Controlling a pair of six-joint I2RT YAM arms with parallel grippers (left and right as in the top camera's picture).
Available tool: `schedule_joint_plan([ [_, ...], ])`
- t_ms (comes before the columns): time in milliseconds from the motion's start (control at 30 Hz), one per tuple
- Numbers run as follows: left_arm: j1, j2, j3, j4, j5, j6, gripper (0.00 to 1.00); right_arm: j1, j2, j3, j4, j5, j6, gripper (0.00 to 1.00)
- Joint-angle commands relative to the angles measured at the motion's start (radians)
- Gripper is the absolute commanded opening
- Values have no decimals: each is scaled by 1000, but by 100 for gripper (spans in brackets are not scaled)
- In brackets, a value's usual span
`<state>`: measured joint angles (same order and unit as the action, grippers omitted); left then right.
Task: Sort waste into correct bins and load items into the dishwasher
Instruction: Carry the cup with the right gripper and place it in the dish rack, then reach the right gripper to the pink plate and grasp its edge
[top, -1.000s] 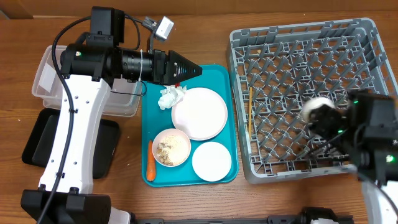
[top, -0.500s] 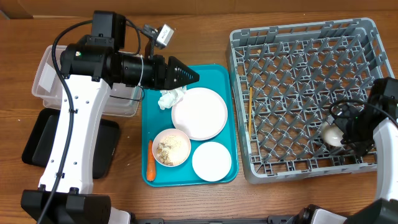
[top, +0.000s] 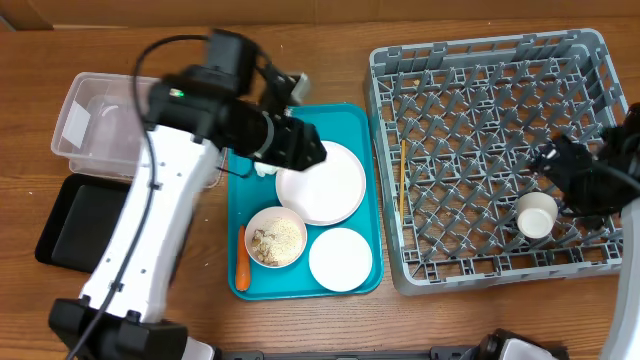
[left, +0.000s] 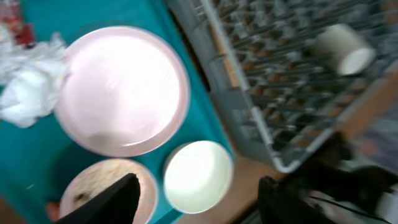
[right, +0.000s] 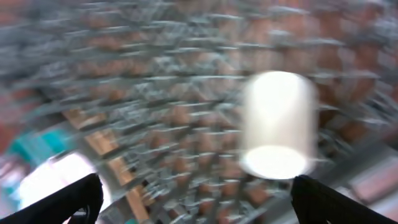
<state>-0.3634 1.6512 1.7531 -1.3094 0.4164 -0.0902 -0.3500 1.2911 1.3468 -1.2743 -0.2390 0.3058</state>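
Jaws both empty, left partly open above plate (top: 325, 185), right wide near cup (top: 536, 214)

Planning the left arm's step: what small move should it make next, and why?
Probably swing the left gripper toward the crumpled white napkin and lower onto it. Its jaws stand open and empty above the teal plastic tray, and the napkin lies untouched beside the large round white plate, so it looks like the nearest waste to pick.
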Motion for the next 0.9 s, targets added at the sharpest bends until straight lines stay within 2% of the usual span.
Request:
schedule_joint_plan([
  [0, -93, -14, -27, 8, -414, -155, 65, 43, -91, 31, 14, -160, -68, 100],
  [67, -126, -5, -46, 17, -450, -179, 66, 66, -126, 31, 19, -159, -68, 100],
  [333, -142, 13, -236, 104, -412, -180, 63, 134, -181, 30, -23, -165, -72, 100],
  [400, -141, 13, -285, 137, -412, -180, 63, 164, -180, 28, -28, -221, -106, 99],
  [467, -134, 13, -311, 152, -413, -203, 62, 211, -177, 27, -27, -309, -154, 94],
  [633, -83, 7, -293, 151, -403, -256, 58, 427, -132, 11, 13, -294, -123, 88],
  [867, 2, 2, -165, 74, -309, -254, 56, 766, 56, -44, 117, -53, -16, 87],
])
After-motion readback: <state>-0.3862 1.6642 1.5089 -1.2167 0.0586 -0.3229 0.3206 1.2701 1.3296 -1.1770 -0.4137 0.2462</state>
